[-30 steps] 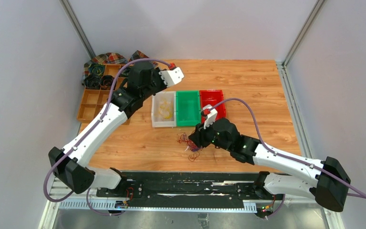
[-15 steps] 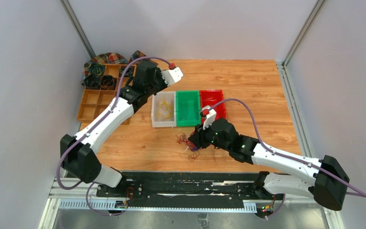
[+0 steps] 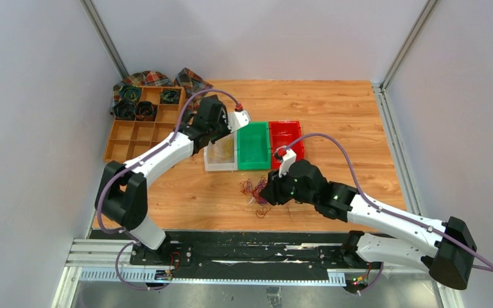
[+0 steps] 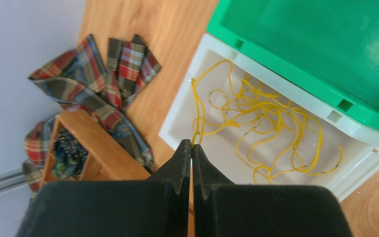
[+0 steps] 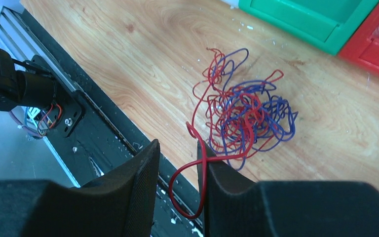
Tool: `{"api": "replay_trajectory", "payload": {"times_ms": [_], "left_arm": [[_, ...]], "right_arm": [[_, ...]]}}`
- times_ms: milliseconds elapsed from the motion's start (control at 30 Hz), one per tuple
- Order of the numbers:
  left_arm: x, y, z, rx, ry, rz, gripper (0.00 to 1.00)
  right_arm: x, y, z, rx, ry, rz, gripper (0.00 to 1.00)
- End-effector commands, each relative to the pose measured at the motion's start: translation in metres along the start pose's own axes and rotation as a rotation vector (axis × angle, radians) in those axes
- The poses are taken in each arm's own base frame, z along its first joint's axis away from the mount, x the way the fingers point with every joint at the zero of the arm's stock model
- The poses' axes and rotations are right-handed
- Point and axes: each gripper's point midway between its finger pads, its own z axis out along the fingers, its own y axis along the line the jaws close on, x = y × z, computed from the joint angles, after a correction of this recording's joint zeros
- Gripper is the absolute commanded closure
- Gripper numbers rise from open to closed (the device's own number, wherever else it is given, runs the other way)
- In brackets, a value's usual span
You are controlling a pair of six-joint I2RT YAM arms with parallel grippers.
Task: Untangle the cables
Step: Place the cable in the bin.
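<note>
Cables (image 5: 242, 113), a red/purple clump, lie just ahead of R gripper (image 5: 176, 146), jaws apart w/ a red loop between; light, limp, snag-prone, so pinch one edge loop; L gripper (image 4: 191, 146) is shut above yellow strands (image 4: 256, 123) in white bin (image 4: 180, 111).
</note>
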Motion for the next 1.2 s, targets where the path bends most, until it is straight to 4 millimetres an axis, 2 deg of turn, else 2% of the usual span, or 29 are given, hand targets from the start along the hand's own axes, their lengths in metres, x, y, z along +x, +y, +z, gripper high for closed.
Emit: {"api": "replay_trajectory", "payload": {"times_ms": [0,133,367,433,500,633,667,800,867,1033,1167], "left_arm": [[0.010,-0.015,0.020,0.028,0.003,-0.028,1.00],[0.032,-0.036,0.034,0.079,0.070,-0.022,1.00],[0.052,-0.060,0.047,0.143,0.111,-0.036,1.00],[0.054,-0.066,0.049,0.164,0.131,-0.066,1.00],[0.048,-0.064,0.046,0.177,0.126,-0.085,0.98],[0.027,-0.052,0.026,0.229,0.065,-0.118,0.77],[0.021,-0.052,0.018,0.267,0.053,-0.117,0.68],[0.005,-0.062,-0.016,0.438,0.020,-0.111,0.19],[-0.002,-0.063,-0.030,0.461,-0.012,-0.099,0.01],[-0.022,-0.055,-0.068,0.486,-0.082,-0.063,0.02],[-0.046,-0.049,-0.098,0.515,-0.149,-0.114,0.02]], "right_arm": [[-0.001,-0.002,-0.006,0.017,0.041,0.029,0.66],[-0.005,-0.007,-0.005,0.042,0.019,0.042,0.66],[-0.015,-0.014,0.002,0.063,-0.064,0.073,0.65],[-0.019,-0.017,0.004,0.072,-0.067,0.073,0.65],[-0.023,-0.018,0.005,0.076,-0.073,0.074,0.65],[-0.027,-0.021,0.005,0.075,-0.090,0.083,0.65],[-0.028,-0.021,0.005,0.074,-0.095,0.085,0.65],[-0.030,-0.022,0.004,0.071,-0.113,0.094,0.65],[-0.033,-0.020,0.005,0.062,-0.118,0.098,0.65],[-0.039,-0.015,0.007,0.040,-0.116,0.092,0.65],[-0.047,-0.008,0.006,0.015,-0.133,0.082,0.64]]}}
